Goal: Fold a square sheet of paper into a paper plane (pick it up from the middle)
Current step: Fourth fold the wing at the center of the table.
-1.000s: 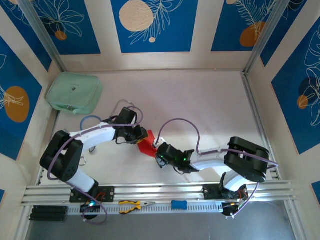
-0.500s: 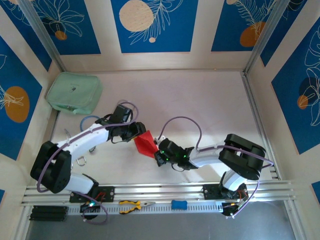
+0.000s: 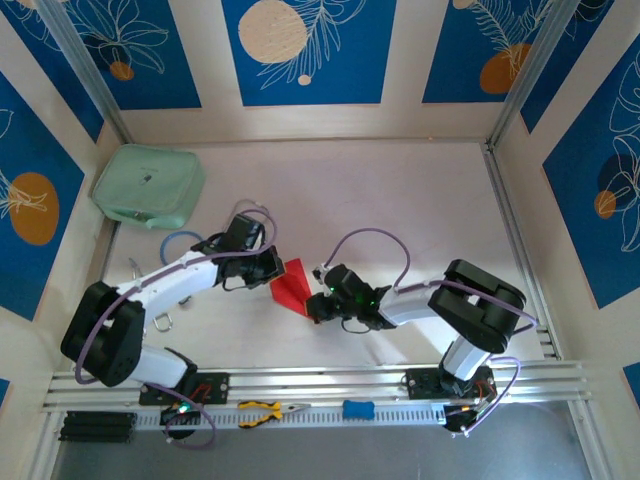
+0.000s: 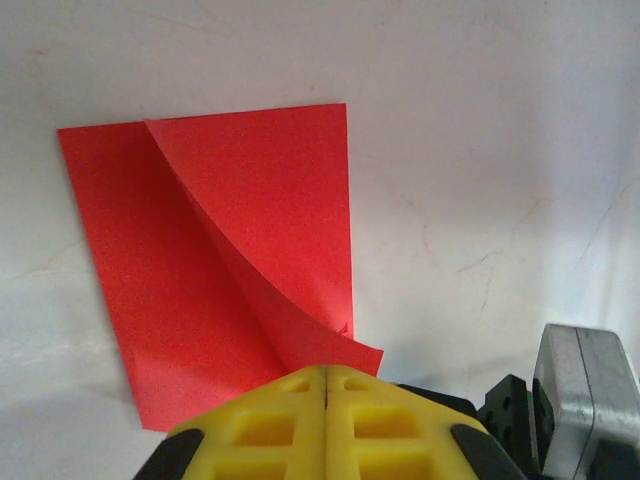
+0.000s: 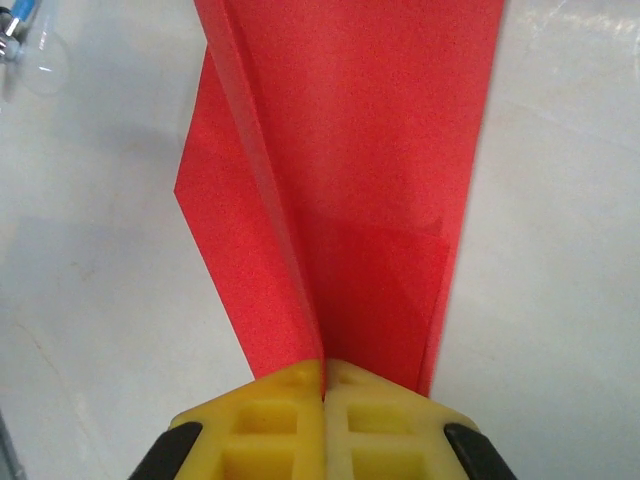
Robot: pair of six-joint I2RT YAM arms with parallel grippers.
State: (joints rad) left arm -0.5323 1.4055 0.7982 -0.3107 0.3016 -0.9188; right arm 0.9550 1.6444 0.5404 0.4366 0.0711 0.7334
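Toward the near side of the counter (image 3: 400,200), the square sheet of paper (image 3: 292,284) pinched from one side

Partly folded, it lies on the pale surface with one flap curling up off the layer beneath. The left pincer (image 4: 326,372) is closed on nothing above the paper, yellow fingers (image 4: 270,430) pressed together. The right pincer (image 5: 324,365) is clamped on one edge, at a raised crease. A mint-green pouch (image 3: 148,186) sits well apart in the far left corner.

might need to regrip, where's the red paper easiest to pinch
Probably grip the red paper by its lifted flap's corner, coming low from where the left pincer sits. That flap curls off the table; the rest rises to a crease, clamped by the right pincer.
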